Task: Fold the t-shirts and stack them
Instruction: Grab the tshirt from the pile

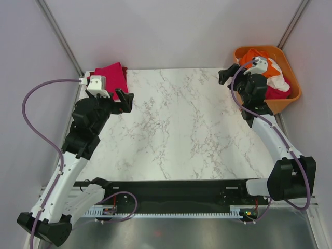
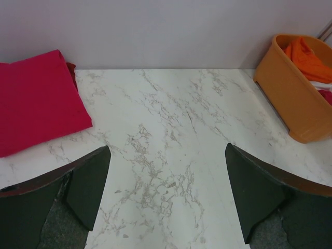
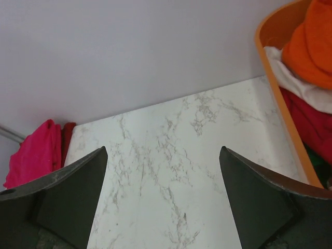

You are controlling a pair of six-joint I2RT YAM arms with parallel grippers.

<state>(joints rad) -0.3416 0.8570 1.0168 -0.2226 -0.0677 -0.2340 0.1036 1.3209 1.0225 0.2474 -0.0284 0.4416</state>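
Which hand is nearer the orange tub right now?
Right. The right hand hovers beside the orange tub; the left hand is across the table, by the folded magenta shirt.

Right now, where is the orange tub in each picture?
Top external: the orange tub is at the upper right, at the table's far right corner.
Left wrist: the tub is in the upper right corner, partly cut off.
Right wrist: it runs down the right edge, with clothes inside.
Shared landmark: the folded pink t-shirt, at the left in every view.
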